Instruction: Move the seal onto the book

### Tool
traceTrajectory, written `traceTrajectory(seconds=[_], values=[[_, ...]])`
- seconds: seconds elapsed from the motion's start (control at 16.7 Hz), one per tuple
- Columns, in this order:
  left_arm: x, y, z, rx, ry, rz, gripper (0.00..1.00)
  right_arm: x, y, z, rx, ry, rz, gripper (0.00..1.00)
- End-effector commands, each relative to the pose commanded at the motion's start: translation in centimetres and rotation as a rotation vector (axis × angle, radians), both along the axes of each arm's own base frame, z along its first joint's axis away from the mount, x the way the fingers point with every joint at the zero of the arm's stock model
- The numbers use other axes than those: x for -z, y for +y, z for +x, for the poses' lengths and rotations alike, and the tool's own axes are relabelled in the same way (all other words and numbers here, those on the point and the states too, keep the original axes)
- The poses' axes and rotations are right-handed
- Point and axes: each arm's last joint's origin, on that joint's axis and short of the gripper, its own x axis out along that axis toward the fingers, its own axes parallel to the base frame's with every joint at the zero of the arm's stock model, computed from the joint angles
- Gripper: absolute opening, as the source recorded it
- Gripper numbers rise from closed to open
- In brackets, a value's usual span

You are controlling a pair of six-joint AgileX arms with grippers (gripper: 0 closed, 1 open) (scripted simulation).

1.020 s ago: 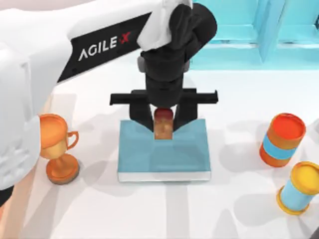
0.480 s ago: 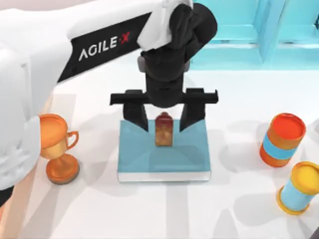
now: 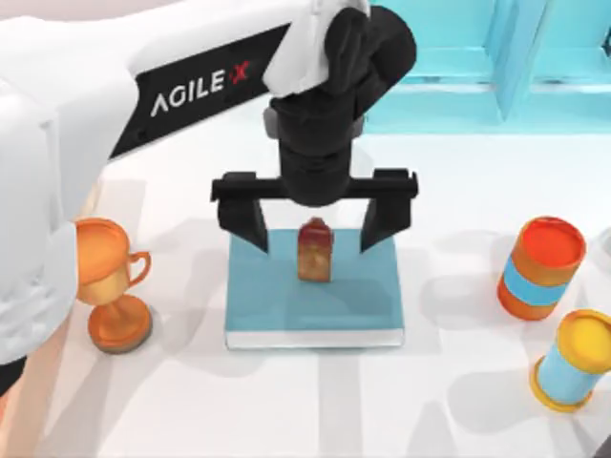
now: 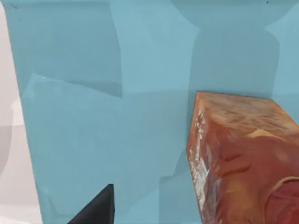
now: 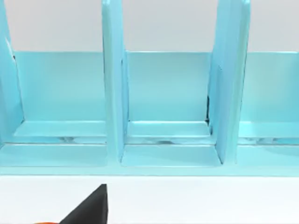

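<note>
1. Dark red-brown on top and tan-orange below, the seal (image 3: 314, 250) stands upright on the book (image 3: 277, 301), towards its far edge.
2. The left gripper (image 3: 314, 227) hangs over it, fingers spread wide on either side, touching nothing.
3. The teal book lies flat on the white table (image 3: 286, 401).
4. A gold trophy (image 3: 113, 286) stands to its left; an orange, blue-banded cylinder and a blue, yellow-topped one stand well to the right.
5. The turquoise shelf unit (image 5: 163, 107) shows bare compartments.
</note>
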Motion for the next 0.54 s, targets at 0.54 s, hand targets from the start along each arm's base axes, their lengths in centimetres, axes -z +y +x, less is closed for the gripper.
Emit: traceTrajectory(seconds=[0.54], values=[[-3.0, 0.0, 0.0, -0.001, 0.000, 0.000, 1.00, 0.0, 0.0, 0.0, 0.000, 0.000, 0.000, 1.00]])
